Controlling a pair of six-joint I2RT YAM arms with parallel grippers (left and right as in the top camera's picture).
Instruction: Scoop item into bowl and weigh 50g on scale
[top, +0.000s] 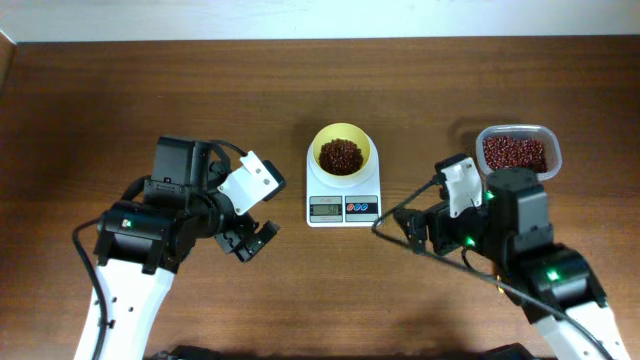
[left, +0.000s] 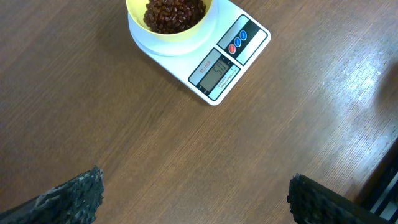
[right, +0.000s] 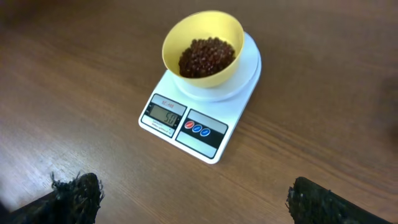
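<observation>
The pale-yellow bowl stands on the white scale at the table's middle, with a heap of red-brown beans inside. The bowl, beans and scale show in the right wrist view, and the bowl and scale in the left wrist view; the display is lit. My left gripper is open and empty, left of the scale; its fingers frame bare table. My right gripper is open and empty, right of the scale; its fingers frame bare table.
A clear plastic tub with more red-brown beans stands at the back right, just behind my right arm. The scoop is not in view. The brown wooden table ends at a pale wall along the far edge.
</observation>
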